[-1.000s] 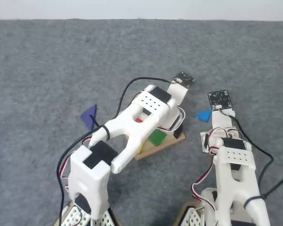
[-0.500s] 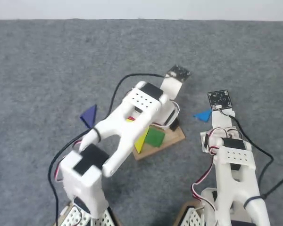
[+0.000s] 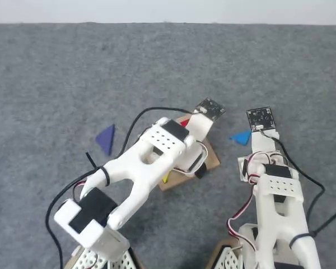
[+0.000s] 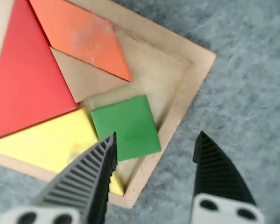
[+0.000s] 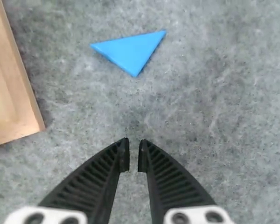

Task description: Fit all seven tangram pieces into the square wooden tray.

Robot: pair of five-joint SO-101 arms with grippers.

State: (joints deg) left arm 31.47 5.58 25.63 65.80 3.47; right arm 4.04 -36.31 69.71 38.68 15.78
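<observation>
well, nearest the front edge of the grey surface (image 3: 56,73), the right fingers (image 5: 133,141) hang low over bare grey, closed to a thin slit with nothing between them, probably parked until a piece is wanted. just beyond, toward the middle of the surface, the left fingers (image 4: 157,136) hover spread wide and empty over one corner of the square wooden tray (image 4: 196,70). they sit above the green square piece (image 4: 126,128), which lies askew, so i'd guess they mean to straighten it. five pieces lie in the tray: that square, a yellow triangle (image 4: 46,142), a large red triangle (image 4: 23,84), an orange parallelogram (image 4: 84,37) and a small wood-coloured triangle. farther off, two lie loose: a light blue triangle (image 5: 130,49) toward the right edge and a dark blue triangle (image 3: 106,139) toward the left edge. seven counted.
</observation>
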